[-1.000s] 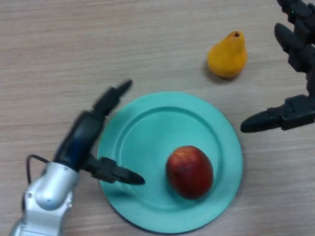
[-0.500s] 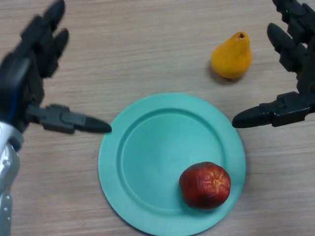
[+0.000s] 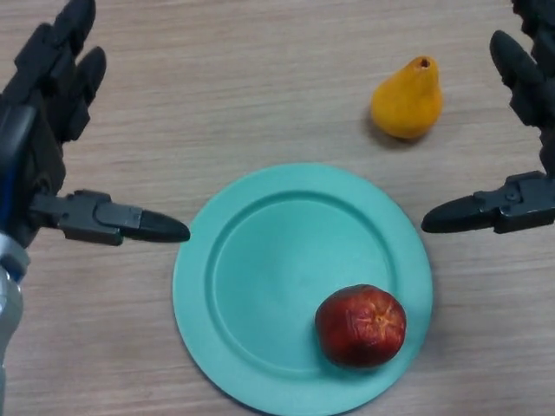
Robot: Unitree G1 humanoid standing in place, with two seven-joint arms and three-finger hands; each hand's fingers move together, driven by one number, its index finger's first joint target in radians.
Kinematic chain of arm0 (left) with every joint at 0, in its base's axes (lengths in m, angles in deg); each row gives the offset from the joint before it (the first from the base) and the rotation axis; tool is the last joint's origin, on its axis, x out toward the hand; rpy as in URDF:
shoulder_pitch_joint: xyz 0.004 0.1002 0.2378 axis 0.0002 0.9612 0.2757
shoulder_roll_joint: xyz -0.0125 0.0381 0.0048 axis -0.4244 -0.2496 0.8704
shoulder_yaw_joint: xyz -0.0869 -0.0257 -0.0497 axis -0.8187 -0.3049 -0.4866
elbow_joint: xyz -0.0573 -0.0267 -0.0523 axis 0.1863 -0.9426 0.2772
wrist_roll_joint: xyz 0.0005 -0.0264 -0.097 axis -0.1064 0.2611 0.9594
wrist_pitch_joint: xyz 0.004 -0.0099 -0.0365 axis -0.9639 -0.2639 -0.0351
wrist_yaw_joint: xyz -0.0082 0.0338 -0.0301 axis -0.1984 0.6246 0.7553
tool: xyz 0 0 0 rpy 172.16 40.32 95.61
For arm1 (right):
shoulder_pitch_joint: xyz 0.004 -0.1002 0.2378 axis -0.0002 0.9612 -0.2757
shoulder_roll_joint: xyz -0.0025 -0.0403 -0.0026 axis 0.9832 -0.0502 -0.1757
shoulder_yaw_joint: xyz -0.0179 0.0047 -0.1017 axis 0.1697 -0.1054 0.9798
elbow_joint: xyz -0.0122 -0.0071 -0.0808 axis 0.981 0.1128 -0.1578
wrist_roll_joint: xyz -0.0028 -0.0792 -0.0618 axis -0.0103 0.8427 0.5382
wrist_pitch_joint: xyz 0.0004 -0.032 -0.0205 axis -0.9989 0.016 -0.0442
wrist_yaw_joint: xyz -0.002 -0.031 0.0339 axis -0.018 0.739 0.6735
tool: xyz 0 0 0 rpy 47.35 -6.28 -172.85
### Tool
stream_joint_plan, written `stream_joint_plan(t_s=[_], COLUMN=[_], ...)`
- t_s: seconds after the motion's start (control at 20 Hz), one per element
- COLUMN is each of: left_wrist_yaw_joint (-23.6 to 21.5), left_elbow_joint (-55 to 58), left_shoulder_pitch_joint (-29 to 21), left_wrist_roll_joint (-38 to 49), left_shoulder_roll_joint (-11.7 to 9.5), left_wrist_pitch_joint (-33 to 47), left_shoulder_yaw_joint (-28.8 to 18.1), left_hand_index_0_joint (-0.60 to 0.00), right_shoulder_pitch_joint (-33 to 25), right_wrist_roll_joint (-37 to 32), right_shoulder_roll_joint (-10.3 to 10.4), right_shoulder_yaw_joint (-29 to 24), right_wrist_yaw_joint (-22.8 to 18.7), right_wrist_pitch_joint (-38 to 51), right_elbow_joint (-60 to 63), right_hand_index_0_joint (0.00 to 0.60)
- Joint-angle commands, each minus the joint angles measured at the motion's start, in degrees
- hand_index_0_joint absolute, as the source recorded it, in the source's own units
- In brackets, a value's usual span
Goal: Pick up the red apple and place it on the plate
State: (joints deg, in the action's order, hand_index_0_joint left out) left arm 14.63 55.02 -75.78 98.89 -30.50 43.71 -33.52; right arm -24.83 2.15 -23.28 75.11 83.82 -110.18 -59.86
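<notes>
Red apple (image 3: 361,326) sits on teal plate (image 3: 260,295), near its front-right rim, apart from both hands. Left hand (image 3: 43,147) and right hand (image 3: 529,147) released, fingers spread, flanking the plate. Yellow pear (image 3: 406,99) behind, on the desk.

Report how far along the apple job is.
Done, by the look of it: the apple sits on the plate, near its lower right rim. Nothing is in hand: the left robot hand and right robot hand are both open, off to the plate's sides. The pear lies on the table beyond the plate. Nothing visible remains.
</notes>
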Motion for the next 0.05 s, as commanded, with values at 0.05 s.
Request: stream_joint_plan(t_s=[0.05], left_wrist_yaw_joint=[0.64], left_elbow_joint=[4.37], left_shoulder_pitch_joint=[-1.96], left_wrist_roll_joint=[-0.84], left_shoulder_roll_joint=[-1.97], left_wrist_pitch_joint=[8.07], left_shoulder_yaw_joint=[-6.35], left_hand_index_0_joint=[0.0], right_shoulder_pitch_joint=[-1.62], right_wrist_roll_joint=[-1.27], right_shoulder_roll_joint=[-1.6], right_shoulder_yaw_joint=[-2.92], right_wrist_yaw_joint=[1.05], right_wrist_pitch_joint=[6.58], right_elbow_joint=[-4.53], right_hand_index_0_joint=[0.0])
